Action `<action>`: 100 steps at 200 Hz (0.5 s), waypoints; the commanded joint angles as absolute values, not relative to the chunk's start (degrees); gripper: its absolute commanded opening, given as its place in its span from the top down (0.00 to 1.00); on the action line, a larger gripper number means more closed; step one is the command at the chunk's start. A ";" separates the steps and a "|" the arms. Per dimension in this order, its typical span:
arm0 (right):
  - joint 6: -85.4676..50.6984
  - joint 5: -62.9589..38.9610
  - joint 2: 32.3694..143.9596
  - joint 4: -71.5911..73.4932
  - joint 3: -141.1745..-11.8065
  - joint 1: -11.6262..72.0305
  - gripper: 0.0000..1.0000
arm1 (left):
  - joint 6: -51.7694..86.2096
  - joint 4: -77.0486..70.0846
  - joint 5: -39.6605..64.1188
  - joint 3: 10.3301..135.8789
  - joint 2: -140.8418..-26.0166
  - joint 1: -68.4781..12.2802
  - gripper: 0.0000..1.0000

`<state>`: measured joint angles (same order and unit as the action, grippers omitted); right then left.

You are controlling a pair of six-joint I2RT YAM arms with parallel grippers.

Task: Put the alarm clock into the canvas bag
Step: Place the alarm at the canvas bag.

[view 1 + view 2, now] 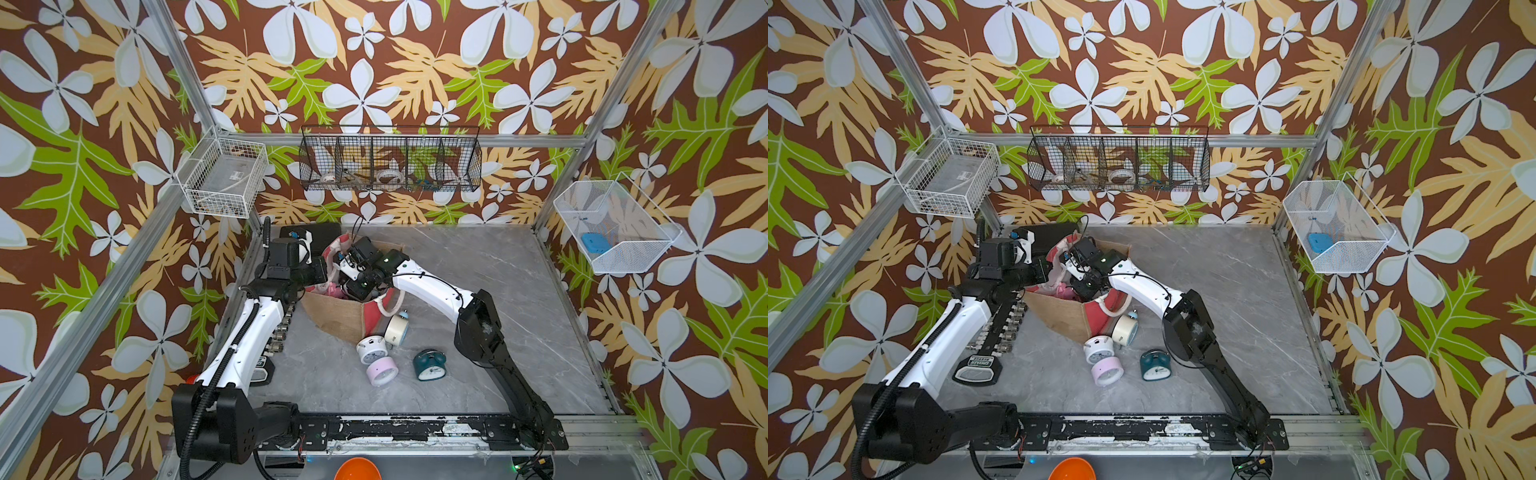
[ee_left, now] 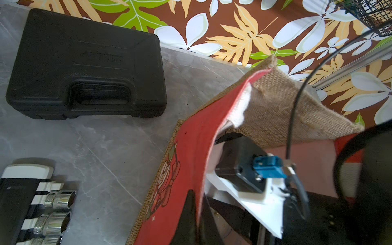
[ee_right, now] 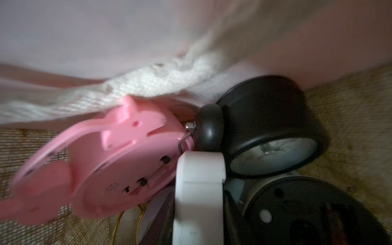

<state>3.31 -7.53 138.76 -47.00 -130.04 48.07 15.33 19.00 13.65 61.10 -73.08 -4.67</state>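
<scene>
Reaches across the counter (image 1: 490, 266) with the bent right arm (image 1: 432, 291) and dips the right hand (image 1: 355, 289) deep into the canvas bag (image 1: 345, 320). Its fingers are partly spread. Cannot tell if they are still or moving. Pinches the bag's red edge with the left hand (image 1: 325, 269), on the stretched-out left arm (image 1: 249, 328). Down inside the bag: a pink alarm clock (image 3: 110, 161) right beside a black clock (image 3: 275, 131).

Rough burlap canvas bag (image 1: 336, 318), smooth pink plastic alarm clock (image 3: 106, 161)

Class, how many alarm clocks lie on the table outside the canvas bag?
4, all near the canvas bag: cream clock beside its red panel, white clock at its corner, pink clock touching the white one, teal clock apart. The bag could hide others.
</scene>
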 commanded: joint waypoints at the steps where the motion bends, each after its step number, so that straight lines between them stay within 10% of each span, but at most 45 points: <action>1: 3.30 -7.21 137.88 -50.67 -128.92 48.16 0.59 | 15.46 17.35 14.15 61.07 -72.69 -4.68 1.00; 100: 1.79 -8.72 132.89 -48.32 -131.09 48.17 0.44 | 15.46 17.47 13.99 61.10 -72.89 -4.66 1.00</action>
